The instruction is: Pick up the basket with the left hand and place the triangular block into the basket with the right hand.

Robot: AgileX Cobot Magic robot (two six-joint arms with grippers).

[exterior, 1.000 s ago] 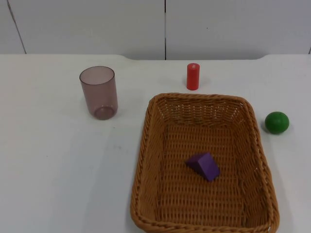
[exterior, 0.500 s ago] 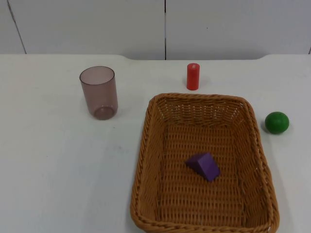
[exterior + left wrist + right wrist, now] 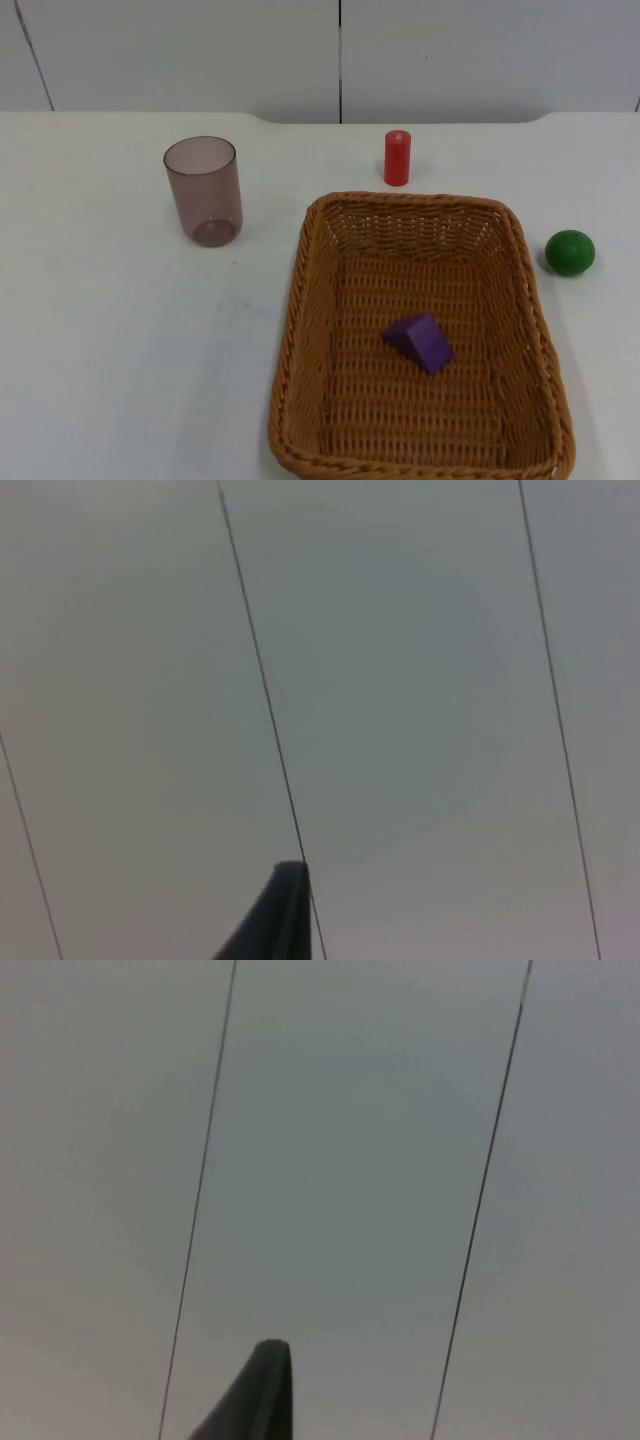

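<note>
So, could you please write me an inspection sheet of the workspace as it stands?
Surface: white table, flat.
Job's things: wicker basket resting on the table; purple triangular block lying inside it.
Clutter: upright tinted cup left of the basket; red cylinder behind it; green ball to its right.
End effectors: left fingertip and right fingertip face the grey partition wall; both arms are moving.
Cables: nothing seen.
Surroundings: partition wall behind the table.

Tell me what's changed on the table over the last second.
Nothing visibly changed. The purple triangular block lies in the basket as before; the cup, red cylinder and green ball stayed put on the table.
</note>
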